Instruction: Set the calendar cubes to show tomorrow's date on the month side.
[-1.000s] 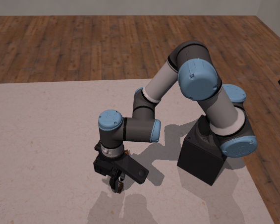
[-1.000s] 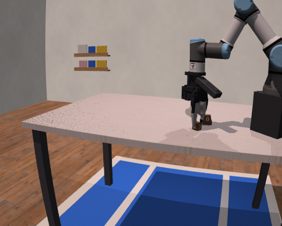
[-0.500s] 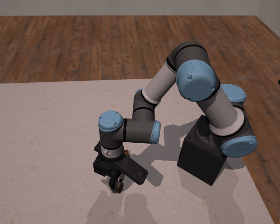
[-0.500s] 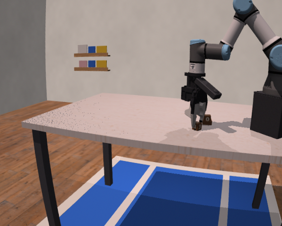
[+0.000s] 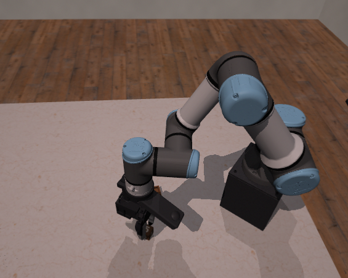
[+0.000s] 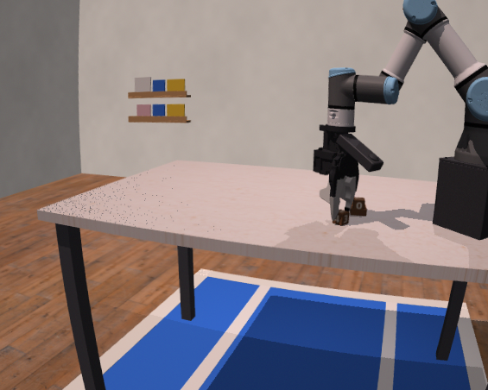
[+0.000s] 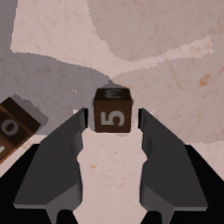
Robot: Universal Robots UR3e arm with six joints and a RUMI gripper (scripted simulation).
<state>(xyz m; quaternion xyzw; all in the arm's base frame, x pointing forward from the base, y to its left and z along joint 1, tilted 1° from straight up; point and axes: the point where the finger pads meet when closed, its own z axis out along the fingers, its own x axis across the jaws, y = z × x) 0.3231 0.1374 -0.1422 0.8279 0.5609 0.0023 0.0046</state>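
A small dark brown cube (image 5: 149,232) (image 6: 342,218) (image 7: 113,118) rests on the table. In the wrist view its larger visible face shows a 5 turned on its side, and the narrow face beyond it shows another digit, also sideways. My gripper (image 5: 145,229) (image 6: 341,215) (image 7: 113,109) is partly open and points down over this cube. One fingertip is on each side of it, with small gaps visible in the wrist view. A brown calendar piece (image 5: 157,189) (image 6: 358,207) (image 7: 21,119) stands beside the gripper, showing a 0 and part of another mark. Its tray and month side cannot be made out.
The calendar piece is close to the left finger in the wrist view and partly hidden by the arm in the top view. The robot's black base block (image 5: 250,197) (image 6: 467,198) stands on the pale table (image 5: 50,154) (image 6: 243,198) to the right.
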